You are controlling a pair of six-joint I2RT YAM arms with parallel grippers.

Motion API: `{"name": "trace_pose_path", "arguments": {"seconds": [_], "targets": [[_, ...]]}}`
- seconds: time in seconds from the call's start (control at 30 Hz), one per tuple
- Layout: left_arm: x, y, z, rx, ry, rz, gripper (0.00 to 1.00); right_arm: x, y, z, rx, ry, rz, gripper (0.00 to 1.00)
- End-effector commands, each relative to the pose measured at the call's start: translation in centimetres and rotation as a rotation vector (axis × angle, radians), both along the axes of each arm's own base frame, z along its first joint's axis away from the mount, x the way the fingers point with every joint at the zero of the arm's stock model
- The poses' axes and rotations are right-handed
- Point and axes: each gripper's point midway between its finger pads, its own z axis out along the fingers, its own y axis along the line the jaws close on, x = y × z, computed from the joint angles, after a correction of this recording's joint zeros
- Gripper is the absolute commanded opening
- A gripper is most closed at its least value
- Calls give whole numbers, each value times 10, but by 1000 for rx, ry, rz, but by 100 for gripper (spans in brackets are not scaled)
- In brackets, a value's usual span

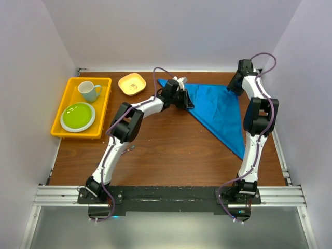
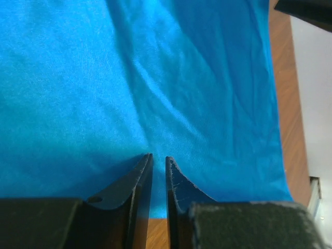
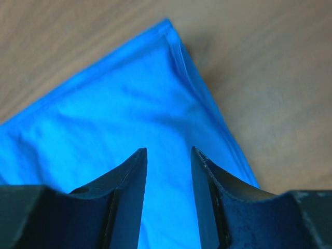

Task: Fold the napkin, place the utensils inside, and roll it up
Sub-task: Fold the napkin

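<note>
The napkin (image 1: 220,111) is laid on the far right part of the table (image 1: 166,150), folded into a triangle. Its long edge runs diagonally from the far-left corner to the near-right tip, which points toward the near right side. The two shorter edges lie along the far side and the right side. The left gripper (image 2: 157,158) is set on the long edge close to the far-left corner and hides part of it from above. Its jaws are drawn to a thin slit over the cloth, and whether cloth is pinched cannot be determined. The right gripper (image 3: 168,151) is held over the far-right corner with its jaws apart and nothing between them. A bowl (image 1: 132,84) stands near the far-left corner, not touching it. A tray (image 1: 89,79) at the left edge, well apart, holds a cup (image 1: 89,91) and a plate (image 1: 78,116).
</note>
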Motion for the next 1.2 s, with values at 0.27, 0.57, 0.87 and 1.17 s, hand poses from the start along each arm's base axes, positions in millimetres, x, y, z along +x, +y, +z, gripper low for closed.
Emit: {"name": "trace_pose_path", "arguments": {"seconds": [0.27, 0.57, 0.87, 1.17], "targets": [[-4, 19, 25, 67, -58, -40, 21, 44, -29, -4, -25, -77, 36, 43], [1, 19, 92, 58, -86, -27, 46, 31, -33, 32, -93, 6, 27, 76], [-73, 100, 179, 196, -61, 106, 73, -54, 75, 131, -72, 62, 147, 93], [-188, 253, 153, 567, 17, 202, 76, -165, 231, 133, 64, 88, 393, 93]]}}
